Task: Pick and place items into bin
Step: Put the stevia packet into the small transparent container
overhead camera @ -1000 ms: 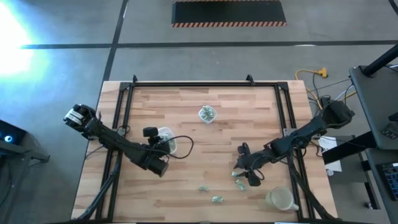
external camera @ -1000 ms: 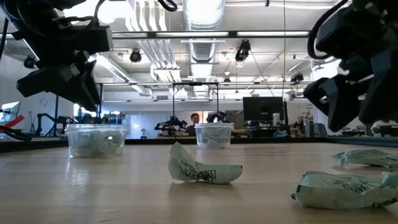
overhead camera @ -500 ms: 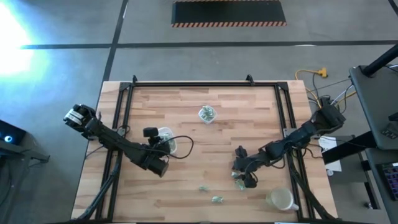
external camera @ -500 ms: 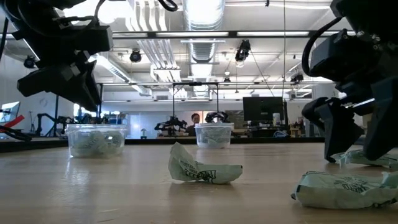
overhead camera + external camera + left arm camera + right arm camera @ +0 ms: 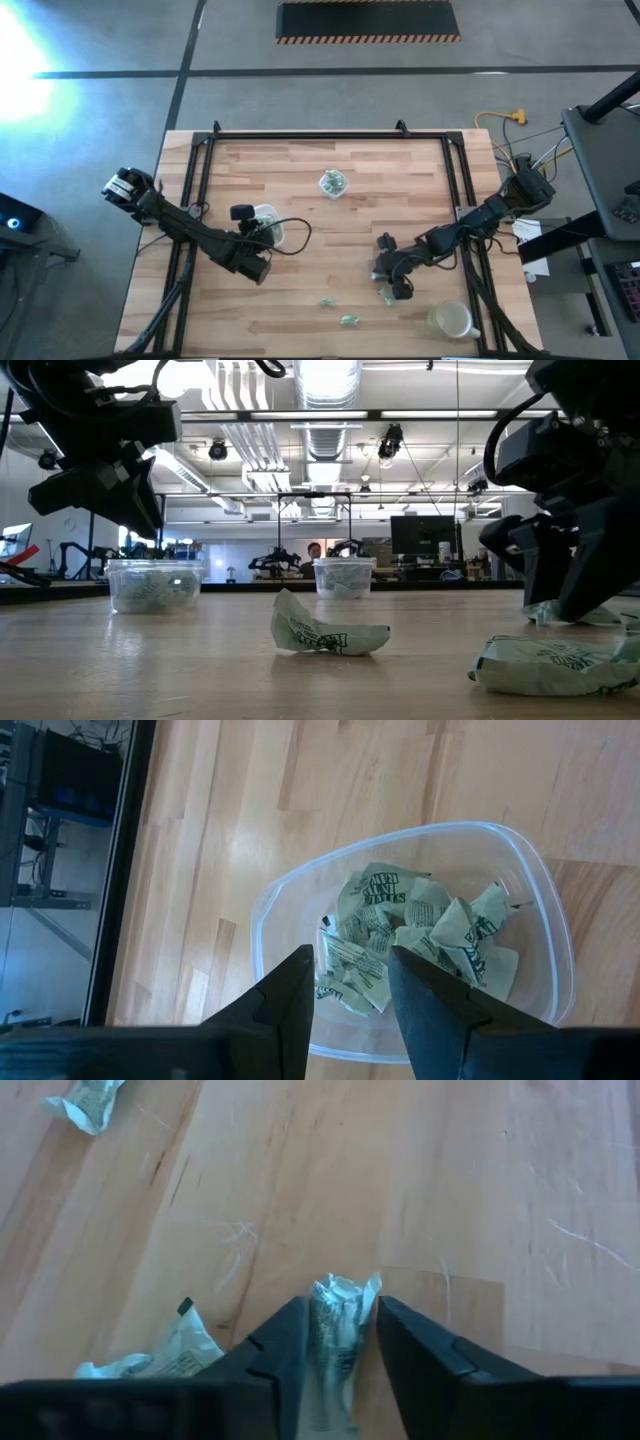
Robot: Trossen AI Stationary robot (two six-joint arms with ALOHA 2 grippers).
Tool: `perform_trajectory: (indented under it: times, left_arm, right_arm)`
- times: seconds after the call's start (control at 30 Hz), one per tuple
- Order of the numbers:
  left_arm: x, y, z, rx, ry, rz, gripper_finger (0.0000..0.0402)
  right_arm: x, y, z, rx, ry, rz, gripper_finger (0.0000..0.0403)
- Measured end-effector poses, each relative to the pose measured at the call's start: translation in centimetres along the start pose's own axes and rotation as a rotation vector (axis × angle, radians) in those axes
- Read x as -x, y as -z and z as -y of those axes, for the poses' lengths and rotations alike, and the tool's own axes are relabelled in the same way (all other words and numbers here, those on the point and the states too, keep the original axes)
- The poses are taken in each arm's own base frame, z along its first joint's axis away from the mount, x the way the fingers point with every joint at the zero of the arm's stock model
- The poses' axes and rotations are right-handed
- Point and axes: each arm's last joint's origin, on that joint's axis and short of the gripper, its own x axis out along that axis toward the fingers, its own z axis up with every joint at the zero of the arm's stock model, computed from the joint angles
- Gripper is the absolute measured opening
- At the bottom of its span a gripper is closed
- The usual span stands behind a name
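A: Between the right gripper [image 5: 338,1342] fingers sits one wrapped item [image 5: 340,1320], low on the counter [image 5: 420,1190], pinched?

B: Closing on it; lift straight, clear the item beside [image 5: 165,1348]. Left gripper [image 5: 350,982] open, empty, over the bin [image 5: 545,910]

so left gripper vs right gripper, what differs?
Left gripper hangs empty over a clear tub of wrapped items; right gripper sits low at the table with one item between its fingers. Both point down.
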Motion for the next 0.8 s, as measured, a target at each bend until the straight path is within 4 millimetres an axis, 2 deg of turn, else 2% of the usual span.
perform_trajectory:
  times: [0.2,0.37,0.63,0.8]
  left_arm:
    - [0.0,0.0,0.0,0.0,0.0,0.0,0.0115]
    - [0.0,0.0,0.0,0.0,0.0,0.0,0.0115]
    - [0.0,0.0,0.0,0.001,0.001,0.0,0.0115]
    - [0.0,0.0,0.0,0.004,0.002,0.002,0.0115]
  right_arm:
    - [0.0,0.0,0.0,0.058,0.001,0.001,0.0056]
    - [0.0,-0.6,-0.2,0.135,0.007,0.009,0.0021]
    - [0.3,-3.7,-0.8,0.336,0.095,0.117,0.0014]
    - [0.8,-6.3,-0.5,0.481,0.246,0.186,0.0015]
